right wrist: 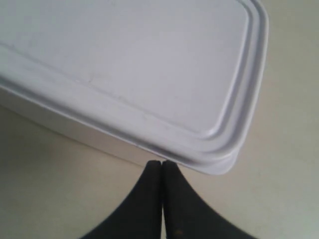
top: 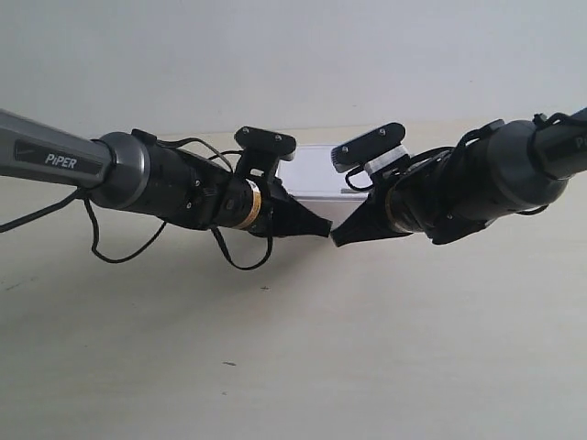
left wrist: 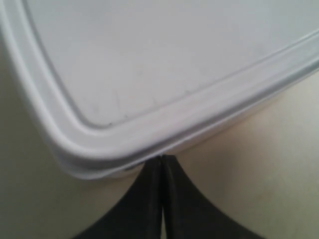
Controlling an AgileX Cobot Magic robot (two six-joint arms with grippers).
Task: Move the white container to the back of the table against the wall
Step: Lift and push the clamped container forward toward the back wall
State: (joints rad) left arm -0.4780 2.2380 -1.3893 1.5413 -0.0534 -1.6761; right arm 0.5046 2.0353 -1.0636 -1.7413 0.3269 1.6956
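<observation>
The white container sits on the table, a little in front of the wall. In the exterior view both arms reach in from the sides, and their black gripper tips meet at the container's near side. My left gripper is shut, its tips pressed against the container just under the lid rim, next to a rounded corner. My right gripper is shut too, its tips touching the container below the rim near another corner. Neither holds anything.
Black cables hang from the arm at the exterior view's left and droop to the table. A few tiny dark specks dot the pale surface in front of the grippers.
</observation>
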